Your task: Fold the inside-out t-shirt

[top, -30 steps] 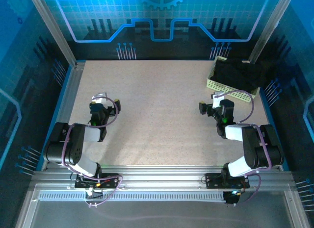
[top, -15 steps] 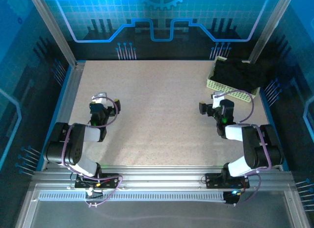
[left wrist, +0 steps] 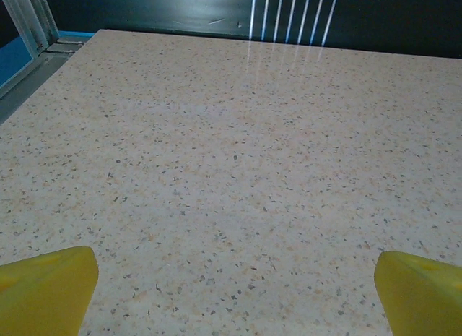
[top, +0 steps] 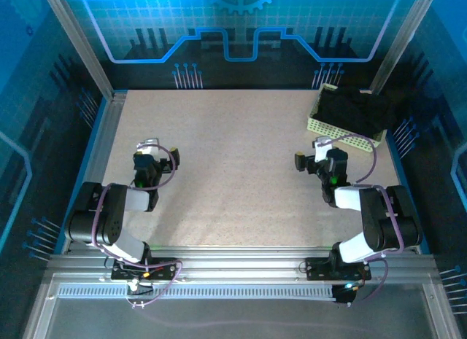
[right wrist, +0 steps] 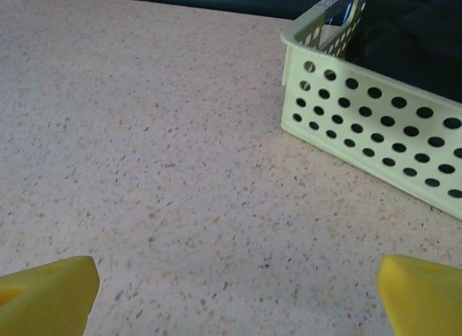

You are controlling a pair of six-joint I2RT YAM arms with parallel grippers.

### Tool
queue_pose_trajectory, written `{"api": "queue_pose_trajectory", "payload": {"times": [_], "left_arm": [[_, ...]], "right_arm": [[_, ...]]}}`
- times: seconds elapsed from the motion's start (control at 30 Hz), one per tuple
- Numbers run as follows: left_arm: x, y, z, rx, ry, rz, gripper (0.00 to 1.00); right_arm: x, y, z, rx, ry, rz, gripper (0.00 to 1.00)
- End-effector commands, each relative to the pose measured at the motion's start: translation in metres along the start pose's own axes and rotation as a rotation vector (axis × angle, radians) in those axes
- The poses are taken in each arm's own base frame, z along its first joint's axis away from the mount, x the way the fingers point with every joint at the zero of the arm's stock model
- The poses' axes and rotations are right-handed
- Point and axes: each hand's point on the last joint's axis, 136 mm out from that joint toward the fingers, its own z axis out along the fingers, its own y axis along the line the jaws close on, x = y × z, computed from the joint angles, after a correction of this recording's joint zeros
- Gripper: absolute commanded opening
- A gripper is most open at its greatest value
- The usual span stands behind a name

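The black t-shirt (top: 357,109) lies bunched in the basket (top: 341,133) at the table's (top: 233,157) far right, the left gripper (left wrist: 231,296) and right gripper (right wrist: 237,296) both gape empty, so the right one should clear the near rim and pinch a raised fold

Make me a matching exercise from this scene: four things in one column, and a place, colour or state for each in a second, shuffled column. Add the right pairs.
Column one
1. t-shirt
2. basket
3. left gripper
4. right gripper

Column two
A. open, over the left half of the table, far from the basket
B. pale yellow-green with holes in its wall, at the table's far right corner
C. black, bundled inside the basket
D. open, low over the table a short way in front of the basket

Pairs: 1-C, 2-B, 3-A, 4-D
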Motion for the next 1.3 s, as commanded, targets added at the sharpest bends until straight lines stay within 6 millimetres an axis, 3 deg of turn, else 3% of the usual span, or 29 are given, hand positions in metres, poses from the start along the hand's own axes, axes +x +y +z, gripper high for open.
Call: {"api": "queue_pose_trajectory", "payload": {"times": [0.0,0.17,0.4,0.53,0.6,0.63,0.7,0.83,0.97,1.17,1.27], "left_arm": [[-0.018,-0.013,-0.022,0.036,-0.106,0.049,0.99],[-0.055,-0.023,-0.07,0.022,-0.231,0.057,0.99],[-0.101,-0.034,-0.113,0.106,-0.117,-0.301,0.99],[-0.11,-0.021,-0.134,0.044,-0.055,-0.504,0.99],[-0.1,-0.002,-0.142,-0.078,0.004,-0.612,0.99],[-0.092,0.013,-0.148,-0.168,0.031,-0.681,0.99],[-0.085,0.022,-0.153,-0.221,0.053,-0.747,0.99],[-0.085,0.011,-0.146,-0.125,0.079,-0.628,0.99],[-0.075,-0.004,-0.14,-0.038,0.124,-0.592,0.99],[-0.05,-0.019,-0.129,0.017,0.22,-0.621,0.99],[-0.034,-0.027,-0.125,0.004,0.355,-0.584,0.99]], "right_arm": [[-0.021,0.015,-0.015,-0.03,-0.079,-0.076,1.0],[-0.056,0.038,-0.048,-0.043,-0.16,-0.168,1.0],[-0.124,0.056,-0.115,-0.181,-0.279,-0.078,1.0],[-0.153,0.039,-0.145,-0.154,-0.277,0.134,1.0],[-0.145,0.012,-0.146,-0.038,-0.183,0.352,1.0],[-0.142,0.001,-0.146,0.007,-0.141,0.426,1.0],[-0.131,-0.013,-0.141,0.06,-0.061,0.519,1.0],[-0.131,-0.012,-0.124,-0.01,0.017,0.491,1.0],[-0.142,-0.029,-0.111,0.074,0.097,0.431,1.0],[-0.153,-0.069,-0.065,0.264,0.189,0.385,1.0],[-0.148,-0.093,-0.029,0.355,0.255,0.359,1.0]]}}
